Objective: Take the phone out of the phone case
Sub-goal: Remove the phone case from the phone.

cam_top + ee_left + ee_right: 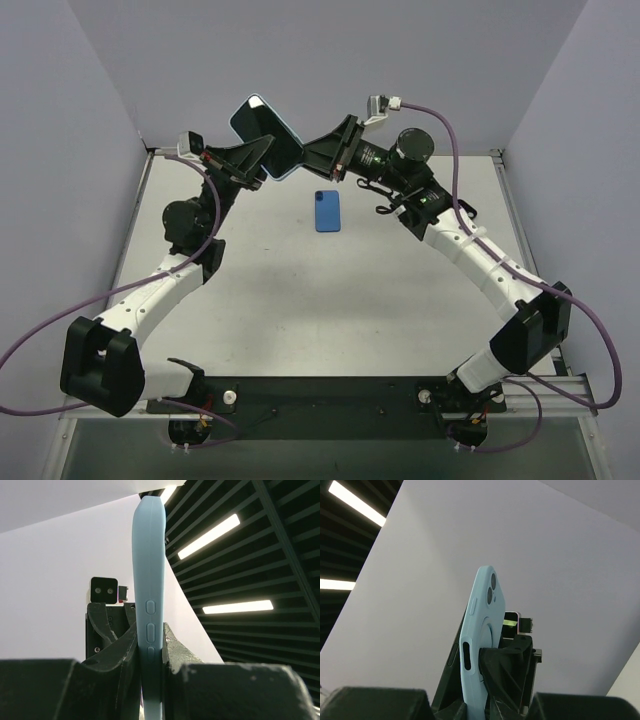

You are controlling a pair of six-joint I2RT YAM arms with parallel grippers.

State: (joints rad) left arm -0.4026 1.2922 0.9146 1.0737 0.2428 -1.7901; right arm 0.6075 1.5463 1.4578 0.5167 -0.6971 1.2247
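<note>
Phone case [148, 580] aloft, phone [262, 138] inside

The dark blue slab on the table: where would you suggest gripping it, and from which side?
Probably pinch the dark blue slab across its two long edges, mid-length, coming straight down: it lies flat on the table, so only thin edges offer purchase.

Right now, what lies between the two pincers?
The cased phone, up off the table: the left pincer and right pincer clamp it from opposite sides, as the top view shows.
</note>
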